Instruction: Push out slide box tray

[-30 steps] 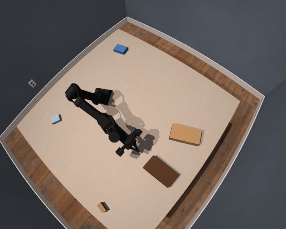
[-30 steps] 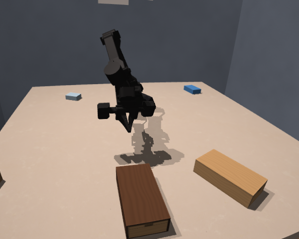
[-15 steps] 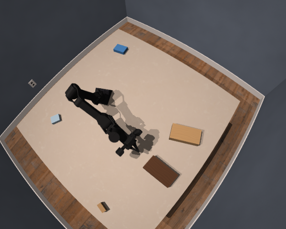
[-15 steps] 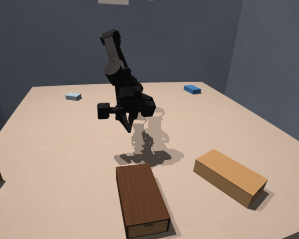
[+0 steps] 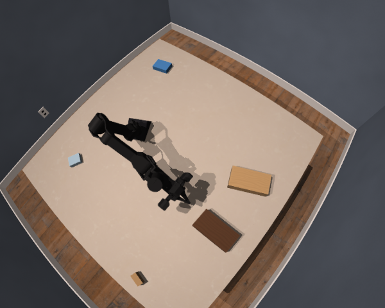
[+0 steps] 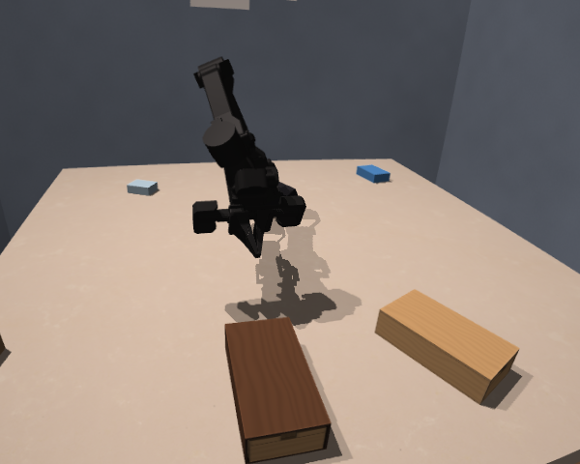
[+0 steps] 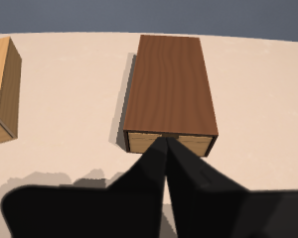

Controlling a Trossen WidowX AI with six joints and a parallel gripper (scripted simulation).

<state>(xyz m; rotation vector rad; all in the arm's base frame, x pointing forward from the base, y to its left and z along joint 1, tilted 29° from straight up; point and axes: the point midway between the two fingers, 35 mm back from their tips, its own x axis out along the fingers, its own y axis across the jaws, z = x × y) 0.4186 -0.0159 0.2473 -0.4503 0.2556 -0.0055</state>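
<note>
The paler slide box (image 5: pixel 249 180) is light wood and lies on the table to the right of the arm; it also shows in the exterior view (image 6: pixel 445 344) and at the left edge of the wrist view (image 7: pixel 2 91). The dark brown slide box (image 5: pixel 217 230) lies nearer the gripper, in the exterior view (image 6: pixel 273 384) and in the wrist view (image 7: pixel 170 91), its tray end facing the fingers. My gripper (image 5: pixel 186 199) (image 6: pixel 256 251) (image 7: pixel 165 144) is shut and empty, held above the table and pointing at the dark box's near end.
A blue block (image 5: pixel 162 65) lies far back, a pale blue block (image 5: pixel 74 160) to the left, and a small tan block (image 5: pixel 138 278) near the front. A dark strip (image 5: pixel 269 231) runs along the right floor edge.
</note>
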